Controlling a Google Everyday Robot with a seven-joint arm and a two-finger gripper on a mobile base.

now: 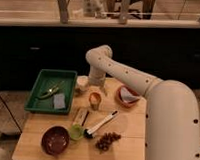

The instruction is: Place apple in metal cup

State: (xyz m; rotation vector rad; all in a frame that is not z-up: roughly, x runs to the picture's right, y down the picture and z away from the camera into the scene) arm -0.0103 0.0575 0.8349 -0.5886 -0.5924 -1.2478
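Note:
The apple (94, 97), small, round and orange-yellow, is at the middle of the wooden table (131, 126). A short dark band right under it looks like the wall of the metal cup (94, 105), so the apple seems to sit in the cup's mouth. The white arm reaches in from the right and bends down. My gripper (96, 87) hangs just above and behind the apple, close to it. The wrist hides one of the gripper's tips.
A whitish round cup (82, 82) stands left of the gripper. A green tray (43, 92) is at the left and an orange bowl (127, 97) at the right. In front are a light green cup (76, 132), a brown bowl (55, 139), a brown bunch (107, 141) and a white-handled utensil (102, 123).

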